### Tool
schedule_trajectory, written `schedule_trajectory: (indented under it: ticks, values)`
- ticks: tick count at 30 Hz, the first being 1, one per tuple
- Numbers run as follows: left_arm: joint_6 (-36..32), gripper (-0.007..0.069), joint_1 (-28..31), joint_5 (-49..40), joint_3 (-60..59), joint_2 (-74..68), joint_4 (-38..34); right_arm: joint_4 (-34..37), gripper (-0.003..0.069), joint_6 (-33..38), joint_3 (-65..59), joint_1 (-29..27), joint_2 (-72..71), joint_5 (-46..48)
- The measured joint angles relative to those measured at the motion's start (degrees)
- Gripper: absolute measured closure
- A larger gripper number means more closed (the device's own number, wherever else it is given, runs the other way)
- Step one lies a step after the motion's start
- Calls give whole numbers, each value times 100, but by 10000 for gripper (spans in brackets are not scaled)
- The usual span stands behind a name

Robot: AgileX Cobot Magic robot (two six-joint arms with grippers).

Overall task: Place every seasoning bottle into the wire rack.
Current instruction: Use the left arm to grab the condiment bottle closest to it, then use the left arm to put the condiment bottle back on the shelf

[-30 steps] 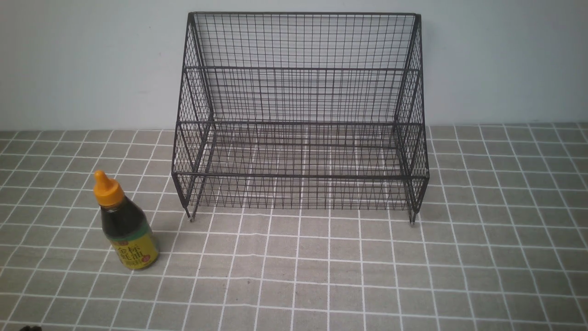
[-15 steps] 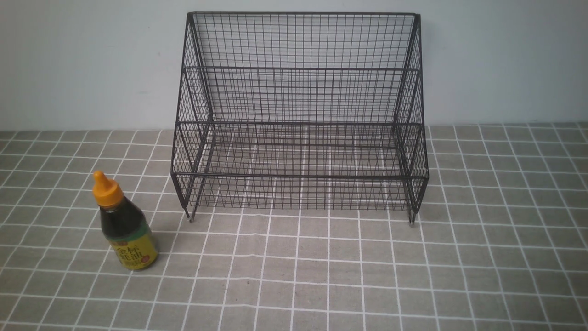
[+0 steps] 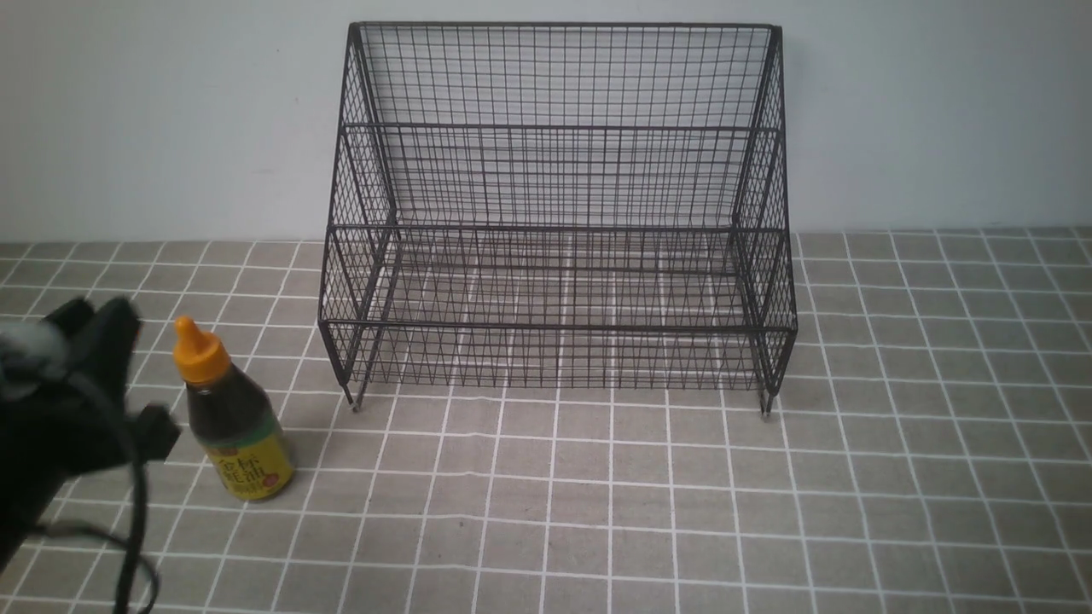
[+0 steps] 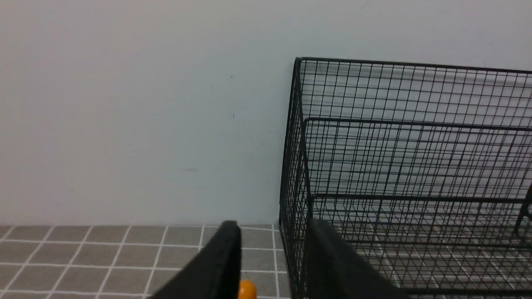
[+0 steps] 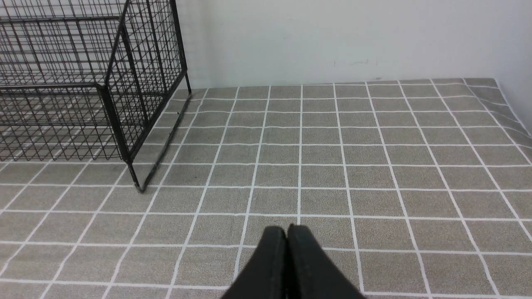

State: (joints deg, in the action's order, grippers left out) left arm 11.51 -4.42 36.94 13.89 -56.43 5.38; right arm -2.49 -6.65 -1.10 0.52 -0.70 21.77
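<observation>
At the far left, our left arm [image 3: 60, 418] is now showing in the front view as a blurred dark shape, where half a second ago we were seeing only the bare table [image 3: 597, 520]. It is hanging just beside the seasoning bottle [image 3: 232, 418], on its left. In the left wrist view, the left gripper [image 4: 274, 232] is holding its fingers [image 4: 226, 261] spread apart, grasping nothing, with the orange cap [image 4: 247, 289] peeking out between them.

The bottle is standing upright on the table exactly where it stood before, near the left front foot of the wire rack [image 3: 554, 213] and outside it. We are seeing dark brown liquid and a yellow-green label.

The rack is sitting against the wall [image 3: 171, 128], its two tiers open at the front. To its right, the table is running free to its edge. There the right gripper [image 5: 286, 231] is pressing its fingers together on nothing.
</observation>
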Motion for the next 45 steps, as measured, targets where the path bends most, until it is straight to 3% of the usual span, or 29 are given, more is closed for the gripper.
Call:
schedule_trajectory:
  ticks: [6, 11, 15, 18, 19, 29, 35, 41, 45]
  values:
    - [6, 148, -12, 546, 440, -1424, -60, 0, 673, 0, 0, 0, 0, 0]
    - [-25, 111, -12, 576, 711, -2360, -330, 0, 673, -36, 0, 0, 0, 0]
    - [-29, 159, -12, 793, 791, -2828, -538, 0, 673, -41, 0, 0, 0, 0]
    - [-29, 340, -12, 958, 797, -3065, -538, 0, 673, -47, 0, 0, 0, 0]
    - [-46, 363, -17, 967, 797, -3069, -429, 0, 673, -49, 0, 0, 0, 0]
    - [-50, 358, -29, 207, 1037, -1771, 460, 0, 673, -60, 0, 0, 0, 0]
    - [227, 358, -199, -1516, 2253, -692, 1167, 0, 673, -60, 0, 0, 0, 0]
    - [891, 358, -902, -1542, 3259, -1136, 1903, 0, 673, -60, 0, 0, 0, 0]
    - [1007, 358, -1212, -1419, 3757, -1876, 1989, 0, 673, -60, 0, 0, 0, 0]
